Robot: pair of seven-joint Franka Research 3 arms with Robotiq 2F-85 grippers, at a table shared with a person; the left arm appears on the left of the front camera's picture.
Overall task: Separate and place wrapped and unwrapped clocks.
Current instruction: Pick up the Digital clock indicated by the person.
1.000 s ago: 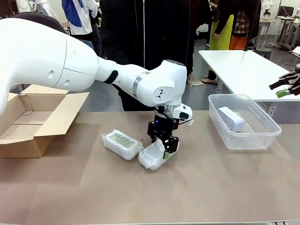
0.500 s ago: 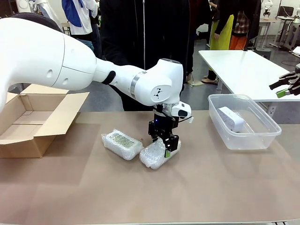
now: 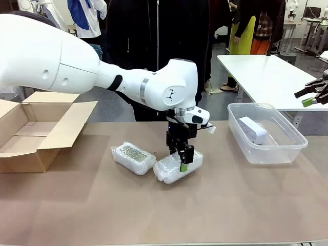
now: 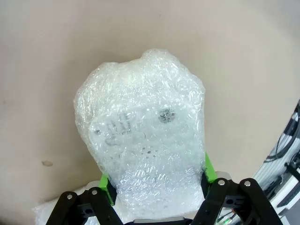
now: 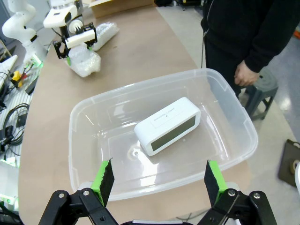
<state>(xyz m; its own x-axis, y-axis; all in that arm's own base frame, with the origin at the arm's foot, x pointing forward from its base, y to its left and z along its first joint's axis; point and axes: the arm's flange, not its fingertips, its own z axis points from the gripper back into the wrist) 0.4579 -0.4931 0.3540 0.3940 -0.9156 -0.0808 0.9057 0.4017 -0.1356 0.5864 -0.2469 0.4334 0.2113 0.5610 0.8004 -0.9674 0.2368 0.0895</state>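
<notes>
Clamping my left claw (image 3: 182, 158) on 1 bubble-wrapped clock (image 3: 177, 169) at the middle of the table (image 3: 230, 205), beside the other wrapped clock (image 3: 133, 157). My right claw (image 5: 157, 180) stands apart above the clear bin (image 5: 234, 117) with the bare clock (image 5: 167, 124).

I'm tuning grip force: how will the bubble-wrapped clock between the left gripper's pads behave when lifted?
Probably squashy outside yet stiff within: the bubble-wrapped clock shows a hard white body through the wrap. The glossy film may slide against the green pads. The left gripper holds the clock around its middle, so neither end should sag much.
</notes>
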